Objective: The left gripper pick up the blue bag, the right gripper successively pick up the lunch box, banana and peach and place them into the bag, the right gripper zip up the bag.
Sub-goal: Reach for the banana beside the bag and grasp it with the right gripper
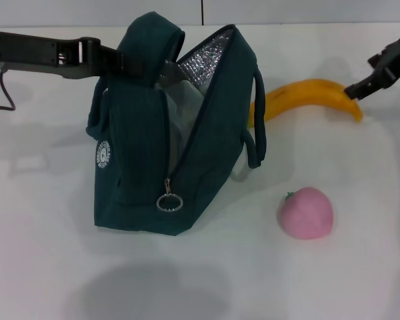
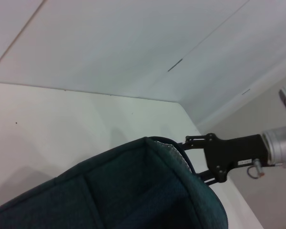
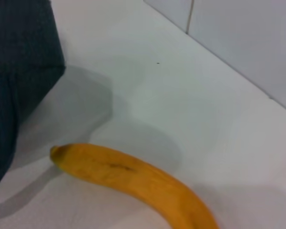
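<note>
The blue bag (image 1: 153,133) stands upright on the white table (image 1: 47,267), its long zip undone so the mouth gapes and the silver foil lining (image 1: 207,60) shows. Its ring pull (image 1: 169,202) hangs low on the near face, and the round white logo (image 1: 103,155) sits on the side toward my left arm. My left gripper (image 1: 117,61) reaches in from the left at the bag's top, closed on the upper edge by the handle (image 1: 150,33) and holding it up.

Just behind the bag's far side lies the banana (image 1: 307,99), flat on the table, one end tucked near the bag's drooping second handle (image 1: 257,120). That strap hangs between the bag's opening and the fruit. My right gripper (image 1: 380,73) hangs above the banana's outer end, at the right edge of the head view; its fingers are apart.

The peach (image 1: 306,213) sits nearer to me, to the right of the bag and well apart from the banana, with nothing touching it.
</note>
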Robot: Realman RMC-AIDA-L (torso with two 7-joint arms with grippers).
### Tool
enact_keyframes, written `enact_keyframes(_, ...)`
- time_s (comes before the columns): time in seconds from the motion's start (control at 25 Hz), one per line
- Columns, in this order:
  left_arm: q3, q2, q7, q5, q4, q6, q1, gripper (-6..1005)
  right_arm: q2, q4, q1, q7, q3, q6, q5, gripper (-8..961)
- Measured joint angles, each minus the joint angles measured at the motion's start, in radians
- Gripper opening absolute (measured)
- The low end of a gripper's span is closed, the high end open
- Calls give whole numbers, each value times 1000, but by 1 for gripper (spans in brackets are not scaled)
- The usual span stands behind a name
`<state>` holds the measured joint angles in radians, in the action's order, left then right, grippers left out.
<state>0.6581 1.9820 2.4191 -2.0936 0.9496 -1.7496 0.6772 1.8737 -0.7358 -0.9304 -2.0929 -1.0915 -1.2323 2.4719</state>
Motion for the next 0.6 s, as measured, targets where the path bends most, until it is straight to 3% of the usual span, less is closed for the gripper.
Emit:
enact_keyframes(0.16, 0, 0, -2, 0, 0, 0, 0, 36, 24, 65, -8, 24, -3, 79, 5, 870)
enact_keyframes(0.6, 1, 1, -9, -1, -3, 2, 3, 36, 54, 203, -25, 66, -6, 258, -1, 869)
